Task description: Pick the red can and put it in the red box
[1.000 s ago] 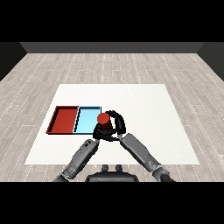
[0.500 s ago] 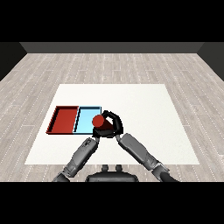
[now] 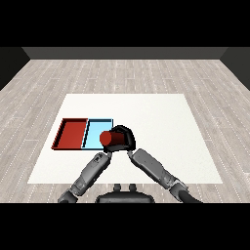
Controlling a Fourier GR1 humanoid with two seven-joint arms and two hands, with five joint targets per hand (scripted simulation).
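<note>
The white desk (image 3: 161,112) carries the red tray (image 3: 72,133) and light blue tray (image 3: 96,131) side by side. My right hand (image 3: 125,137) curls round the red can (image 3: 109,139), tipped sideways over the blue tray's near right corner. I cannot tell my left hand's (image 3: 101,157) fingers.

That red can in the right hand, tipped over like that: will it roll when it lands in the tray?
Probably. The red cylindrical can lies tilted nearly sideways in the right hand, so set down like that its round side would likely roll. It looks rigid and smooth, so it may slide too. The red tray has a raised rim that should stop it.
</note>
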